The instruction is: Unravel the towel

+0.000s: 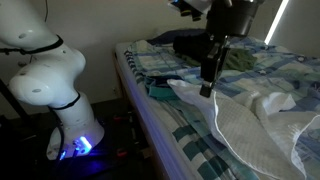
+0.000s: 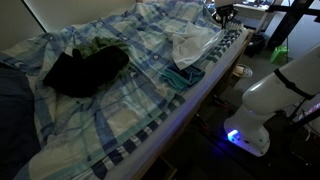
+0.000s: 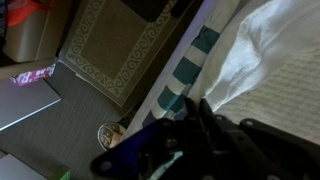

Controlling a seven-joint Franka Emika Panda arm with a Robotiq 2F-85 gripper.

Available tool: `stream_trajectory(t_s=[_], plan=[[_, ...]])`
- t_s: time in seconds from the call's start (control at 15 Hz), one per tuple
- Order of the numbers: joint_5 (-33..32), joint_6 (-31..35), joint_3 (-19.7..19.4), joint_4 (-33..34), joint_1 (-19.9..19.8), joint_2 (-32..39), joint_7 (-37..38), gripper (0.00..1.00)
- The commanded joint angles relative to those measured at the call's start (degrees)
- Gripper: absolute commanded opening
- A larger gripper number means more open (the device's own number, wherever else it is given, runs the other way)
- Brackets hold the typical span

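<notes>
The dark Robotiq gripper (image 1: 207, 86) hangs straight down from the arm over the near side of the bed, its jaws drawn nearly together. Its tips sit right at the upper edge of the large white waffle-textured towel (image 1: 262, 122). The towel's edge is pinched between them. From that point the towel spreads away from the gripper in loose, rumpled folds across the blue plaid bedsheet (image 1: 172, 125), reaching to the mattress edge and the border of an exterior view. In the wrist view the towel fills the upper right corner, with the gripper's black fingers (image 3: 205, 135) dark and blurred below it. Just beside the gripper, on the side toward the robot's base, a small teal cloth (image 1: 160, 90) lies crumpled on the sheet close to the bed's edge, next to the towel's end. Farther back on the bed, well apart from the towel, rests a heap of black clothing (image 2: 85, 68). Beyond the bed's edge the wrist view shows a patterned beige rug (image 3: 115, 50) on the floor. The arm's bulky white base (image 1: 50, 85) stands beside the bed.
</notes>
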Motion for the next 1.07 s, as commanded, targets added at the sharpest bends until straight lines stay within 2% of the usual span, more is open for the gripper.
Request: stream_trajectory(t_s=[0.0,0.27,0.73,0.8,0.87,1.0], plan=[[-1.7,-0.9,-0.4,-2.8,-2.1,-1.6,0.1,0.02],[-5.7,-2.2,0.2,-6.3,-3.3,-1.3,1.5,0.02],[-12.2,-4.9,2.2,-11.2,-2.2,-1.5,2.4,0.02],[-12.5,-5.3,2.4,-11.3,-2.0,-1.5,2.2,0.09],[-12.6,-5.7,2.6,-11.4,-2.0,-1.6,2.2,0.34],[-12.6,-6.6,2.9,-10.9,-1.8,-1.8,1.8,0.38]])
